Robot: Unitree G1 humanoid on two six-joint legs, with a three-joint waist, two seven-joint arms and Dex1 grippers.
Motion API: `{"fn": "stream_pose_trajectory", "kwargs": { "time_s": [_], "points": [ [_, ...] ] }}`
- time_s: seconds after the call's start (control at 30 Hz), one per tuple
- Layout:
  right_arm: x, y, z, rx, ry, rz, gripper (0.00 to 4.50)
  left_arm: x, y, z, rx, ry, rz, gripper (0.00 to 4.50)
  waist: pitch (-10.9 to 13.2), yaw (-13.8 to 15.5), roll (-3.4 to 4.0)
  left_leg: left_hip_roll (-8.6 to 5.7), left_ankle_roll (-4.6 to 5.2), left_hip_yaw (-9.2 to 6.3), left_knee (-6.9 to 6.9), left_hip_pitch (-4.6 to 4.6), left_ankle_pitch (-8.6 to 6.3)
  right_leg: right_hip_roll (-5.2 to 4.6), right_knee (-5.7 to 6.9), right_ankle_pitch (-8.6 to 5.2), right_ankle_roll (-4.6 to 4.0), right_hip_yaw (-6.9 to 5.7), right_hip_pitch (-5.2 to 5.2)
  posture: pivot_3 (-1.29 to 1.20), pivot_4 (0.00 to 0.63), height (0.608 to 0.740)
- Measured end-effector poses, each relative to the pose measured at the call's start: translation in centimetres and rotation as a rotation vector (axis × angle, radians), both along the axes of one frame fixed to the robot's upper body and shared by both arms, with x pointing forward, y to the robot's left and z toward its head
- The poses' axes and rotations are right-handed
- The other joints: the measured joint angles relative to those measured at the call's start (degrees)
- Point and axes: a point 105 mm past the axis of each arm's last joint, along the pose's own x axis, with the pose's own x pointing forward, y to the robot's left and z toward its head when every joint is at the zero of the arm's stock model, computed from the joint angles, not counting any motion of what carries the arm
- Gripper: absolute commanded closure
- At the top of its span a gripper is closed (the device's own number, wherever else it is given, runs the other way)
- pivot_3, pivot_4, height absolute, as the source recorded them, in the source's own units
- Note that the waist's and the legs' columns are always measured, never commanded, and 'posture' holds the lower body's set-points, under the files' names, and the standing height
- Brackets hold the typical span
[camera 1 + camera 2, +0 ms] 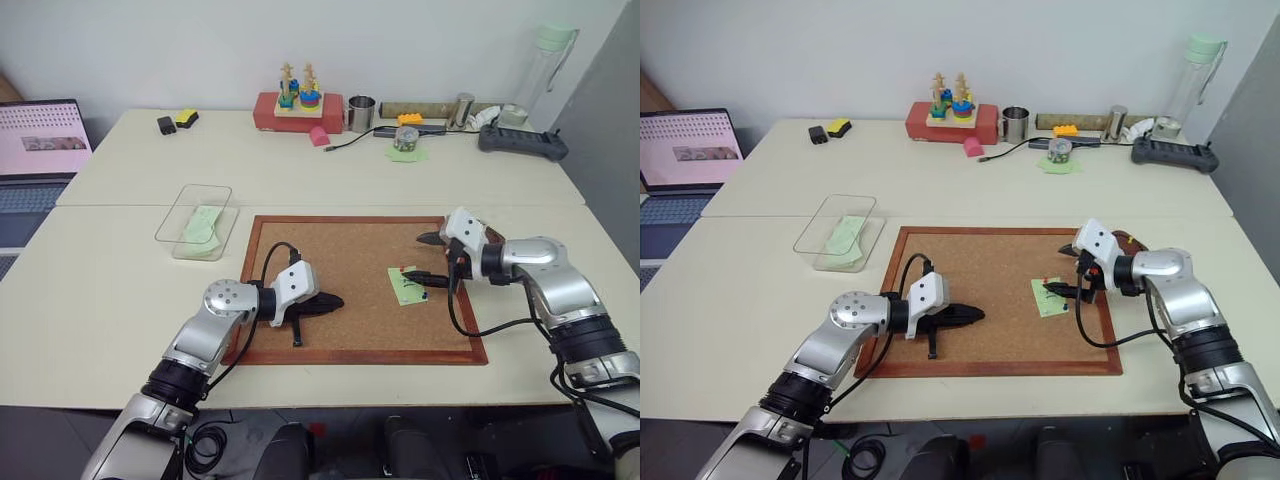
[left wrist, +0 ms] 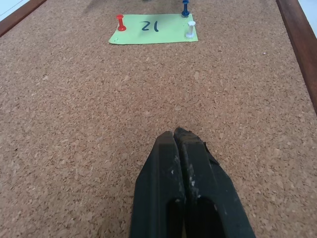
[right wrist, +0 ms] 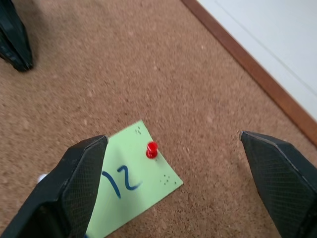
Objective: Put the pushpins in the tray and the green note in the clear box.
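Pushpins, tiny ones, are all still stuck in the small light green paper note marked "12" [image 2: 153,29], so by my reading nothing of the task is done yet: a red-headed pin [image 3: 151,149] at the middle of one short edge, a dark blue pin [image 2: 185,8] at a corner, and a white one [image 2: 190,29] beside the blue. The note lies pinned on the large wood-framed corkboard [image 1: 330,350] towards its right side, and the board sits near the front edge of the desk [image 1: 100,290].

Nearest me, the left gripper [image 1: 330,301] rests low over the left part of the cork with its jaws pressed together and holding nothing; the note is well apart from it, across the board.

The right gripper [image 3: 173,163] hovers just over the note with its jaws spread wide, and the red pin stands between them, closer to one finger [image 3: 81,163], untouched.

Further back, near the desk's left side, the shallow clear plastic box [image 1: 172,222] already holds plain green slips. A dark brown object [image 1: 1127,240] shows just behind the right wrist; whether it is the wooden tray I cannot tell.
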Motion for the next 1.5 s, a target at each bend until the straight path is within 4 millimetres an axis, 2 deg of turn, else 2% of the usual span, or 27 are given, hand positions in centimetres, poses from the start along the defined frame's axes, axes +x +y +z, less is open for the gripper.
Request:
{"fn": "stream_pose_trajectory", "kwargs": {
  "time_s": [0.07,0.1,0.17,0.33,0.5,0.73,1.13,1.5],
  "points": [
    [0.3,0.1,-0.4,0.000,0.003,-0.001,0.00,0.0,0.1,0.0,-0.002,0.001,0.007,4.46,0.0,0.0,0.01,0.00,0.00,0.01,0.01,0.02,0.00,0.00,0.03,0.00,0.00,0.03,0.00,0.00,0.150,0.740],
    [0.3,0.2,-0.5,0.004,0.003,0.003,0.38,0.0,0.2,-0.1,-0.003,0.001,0.011,4.50,0.0,-0.1,0.01,0.00,0.00,0.00,0.01,0.04,0.00,0.00,0.04,0.00,0.00,0.03,0.00,0.00,0.150,0.740],
    [0.3,0.4,-0.5,0.011,0.001,0.011,0.71,-0.1,0.2,-0.1,-0.006,-0.001,0.019,4.50,0.0,-0.1,0.02,0.00,0.00,0.00,0.01,0.06,0.00,0.00,0.06,0.00,0.00,0.04,0.01,0.00,0.150,0.740],
    [0.3,1.1,-0.9,0.033,0.008,0.031,1.87,-0.1,0.3,-0.1,-0.008,-0.001,0.023,4.50,0.0,-0.1,0.02,0.00,0.00,0.00,0.00,0.07,0.00,0.02,0.07,0.00,0.00,0.03,0.00,0.00,0.150,0.740],
    [0.3,1.0,-1.6,0.039,0.032,0.020,2.76,-0.1,0.3,-0.1,-0.009,0.000,0.026,4.50,0.0,-0.1,0.03,0.00,0.00,0.00,0.00,0.07,0.00,0.02,0.08,0.00,-0.01,0.04,0.00,0.00,0.150,0.740],
    [0.2,1.3,-1.8,0.044,0.041,0.035,4.37,-0.1,0.3,-0.1,-0.008,0.001,0.028,4.50,0.0,-0.2,0.03,0.00,0.00,-0.01,0.01,0.09,0.00,0.03,0.10,0.01,-0.01,0.04,0.00,0.00,0.150,0.740],
    [0.0,1.4,-1.6,0.061,0.065,0.045,4.44,-0.2,0.4,-0.2,-0.013,-0.001,0.039,4.50,0.0,-0.2,0.04,0.00,0.00,-0.05,-0.01,0.10,0.00,0.04,0.10,0.01,-0.01,0.04,0.00,0.00,0.150,0.740],
    [-0.4,1.3,1.2,0.164,0.082,0.042,4.44,-0.2,0.4,-0.3,-0.022,0.014,0.054,4.50,0.0,-0.2,0.06,0.01,0.00,-0.10,-0.01,0.11,0.00,0.04,0.10,0.01,-0.01,0.05,0.01,0.00,0.150,0.740]
  ]
}}
